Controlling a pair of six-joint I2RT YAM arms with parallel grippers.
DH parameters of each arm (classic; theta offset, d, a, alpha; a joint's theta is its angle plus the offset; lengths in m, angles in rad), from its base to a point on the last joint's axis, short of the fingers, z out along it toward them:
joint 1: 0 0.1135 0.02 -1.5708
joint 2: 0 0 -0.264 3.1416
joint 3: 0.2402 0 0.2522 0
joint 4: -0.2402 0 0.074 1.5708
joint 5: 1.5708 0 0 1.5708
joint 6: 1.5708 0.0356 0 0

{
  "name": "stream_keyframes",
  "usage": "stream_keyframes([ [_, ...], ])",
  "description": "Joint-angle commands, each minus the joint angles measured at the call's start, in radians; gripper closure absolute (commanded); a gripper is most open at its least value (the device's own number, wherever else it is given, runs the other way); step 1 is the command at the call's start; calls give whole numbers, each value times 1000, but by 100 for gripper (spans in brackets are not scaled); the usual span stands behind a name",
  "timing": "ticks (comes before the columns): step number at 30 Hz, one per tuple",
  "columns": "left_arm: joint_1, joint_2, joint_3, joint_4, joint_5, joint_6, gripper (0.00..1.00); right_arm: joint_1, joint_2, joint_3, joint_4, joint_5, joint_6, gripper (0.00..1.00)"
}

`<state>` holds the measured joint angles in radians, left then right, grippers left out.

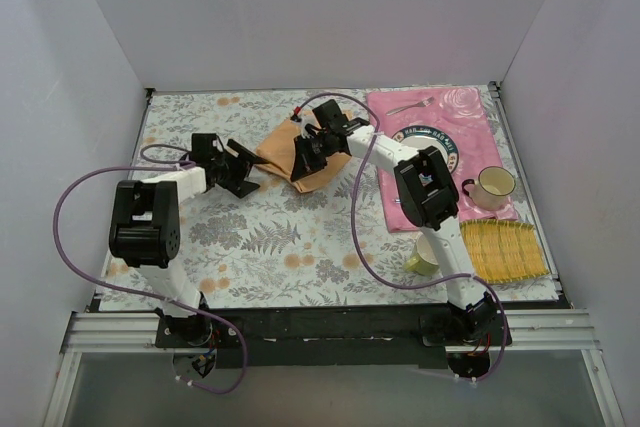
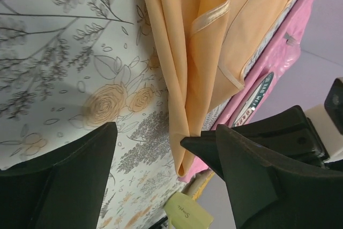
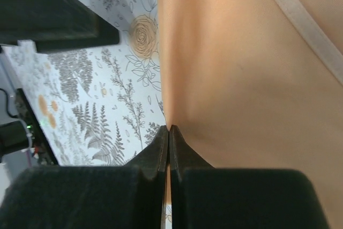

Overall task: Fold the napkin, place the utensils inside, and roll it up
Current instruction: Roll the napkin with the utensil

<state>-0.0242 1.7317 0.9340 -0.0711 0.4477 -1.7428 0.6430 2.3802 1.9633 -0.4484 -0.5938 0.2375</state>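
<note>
1. Status: the fold is under way, not finished. The napkin (image 1: 275,147) lies at about 11 o'clock from table centre on the floral tablecloth (image 1: 260,237). It is doubled over itself in loose drapes, not a flat, squared fold.
2. Right gripper (image 3: 169,132): the jaws are pressed together on a folded edge of the napkin, and a sliver of orange shows between them.
3. Left gripper (image 2: 149,135): the jaws are apart and hold nothing. It sits at the napkin's 8 o'clock, just beside the hanging tip.
4. Left for you, by my judgement: flatten the fold, load the utensils, roll. The fork (image 1: 410,105) lies at 1 o'clock on the pink rose-print placemat (image 1: 470,117), well apart from the napkin. The spoon cannot be found in any view.
5. Materials: the napkin is thin, soft peach-orange cloth with a faint sheen and a stitched hem band. Its creases run long and slack, so expect it to slip. The fork is slim bright metal. The tablecloth is flat and printed.
</note>
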Motion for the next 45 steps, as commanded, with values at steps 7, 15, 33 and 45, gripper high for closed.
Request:
stream_keyframes([
  [7, -97, 98, 132, -29, -128, -31, 26, -40, 63, -14, 114, -247, 92, 99],
  [15, -98, 163, 192, -79, -254, 34, 40, -46, 73, -6, 108, -281, 77, 99],
  [33, -92, 206, 244, -122, -198, 65, 100, 27, -41, 54, -145, 122, -168, 57],
  [45, -76, 187, 282, -249, -142, 2, 100, 221, -79, 29, 0, 627, -398, 32],
])
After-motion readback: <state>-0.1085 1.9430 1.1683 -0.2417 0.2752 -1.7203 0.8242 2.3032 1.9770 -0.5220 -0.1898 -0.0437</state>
